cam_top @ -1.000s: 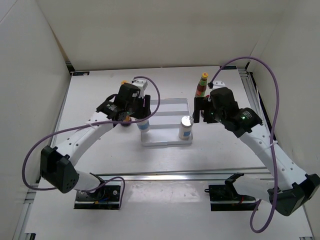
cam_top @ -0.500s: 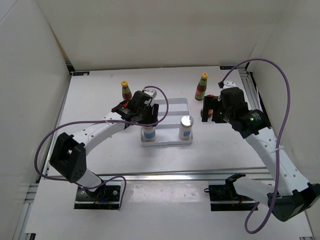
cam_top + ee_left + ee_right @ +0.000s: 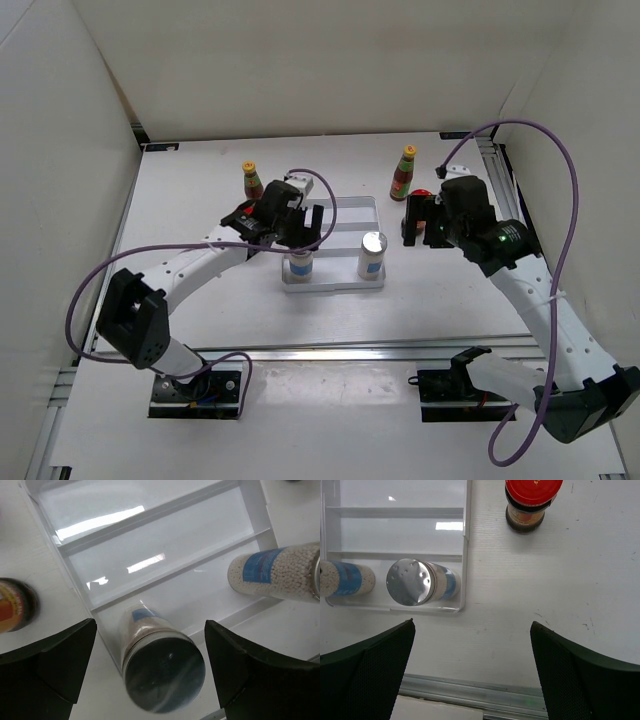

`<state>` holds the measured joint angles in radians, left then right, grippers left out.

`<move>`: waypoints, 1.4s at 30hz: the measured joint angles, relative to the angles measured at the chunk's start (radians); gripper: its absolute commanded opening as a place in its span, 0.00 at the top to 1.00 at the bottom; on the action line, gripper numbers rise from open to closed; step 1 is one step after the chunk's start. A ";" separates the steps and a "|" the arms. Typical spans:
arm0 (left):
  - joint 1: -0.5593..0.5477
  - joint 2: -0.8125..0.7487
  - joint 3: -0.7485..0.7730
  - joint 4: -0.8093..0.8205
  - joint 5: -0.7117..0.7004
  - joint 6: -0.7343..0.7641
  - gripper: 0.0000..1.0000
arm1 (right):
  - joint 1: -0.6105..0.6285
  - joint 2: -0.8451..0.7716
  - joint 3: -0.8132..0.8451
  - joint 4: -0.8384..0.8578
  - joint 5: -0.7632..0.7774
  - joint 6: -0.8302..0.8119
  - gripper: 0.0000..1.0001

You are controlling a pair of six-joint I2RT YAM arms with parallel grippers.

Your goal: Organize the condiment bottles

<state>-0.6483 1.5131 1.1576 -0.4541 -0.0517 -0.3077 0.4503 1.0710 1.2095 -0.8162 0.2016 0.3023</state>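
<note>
Hovering left hand (image 3: pixel 150 624) over tray (image 3: pixel 150 555) near row, fingers wide, upright shaker (image 3: pixel 162 667) directly below, not gripped. Right hand (image 3: pixel 472 624) above counter (image 3: pixel 520 580) beside tray, wide, empty; red-lidded jar (image 3: pixel 532 497) ahead.

Left shaker (image 3: pixel 298 266) and right shaker (image 3: pixel 372 254) are white, blue-labelled, silver-capped. Left sauce bottle (image 3: pixel 252 182) and right sauce bottle (image 3: pixel 403 175) are dark red with yellow caps. The jar (image 3: pixel 531 500) is dark, red-lidded; the tray (image 3: pixel 345 206) white.
</note>
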 measured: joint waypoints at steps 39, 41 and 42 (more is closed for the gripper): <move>0.052 -0.890 -0.494 0.160 -0.732 0.357 0.00 | -0.278 0.838 0.520 -0.031 -0.124 -0.021 0.00; 0.053 -0.891 -0.497 0.166 -0.736 0.360 0.00 | -0.278 0.860 0.530 -0.030 -0.124 -0.021 0.00; 0.052 -0.887 -0.497 0.167 -0.737 0.360 0.00 | -0.278 0.867 0.531 -0.030 -0.125 -0.021 0.00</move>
<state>-0.5961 0.6258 0.6609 -0.2867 -0.7887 0.0528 0.1722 1.9377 1.7405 -0.8459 0.0769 0.2817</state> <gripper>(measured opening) 0.998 0.998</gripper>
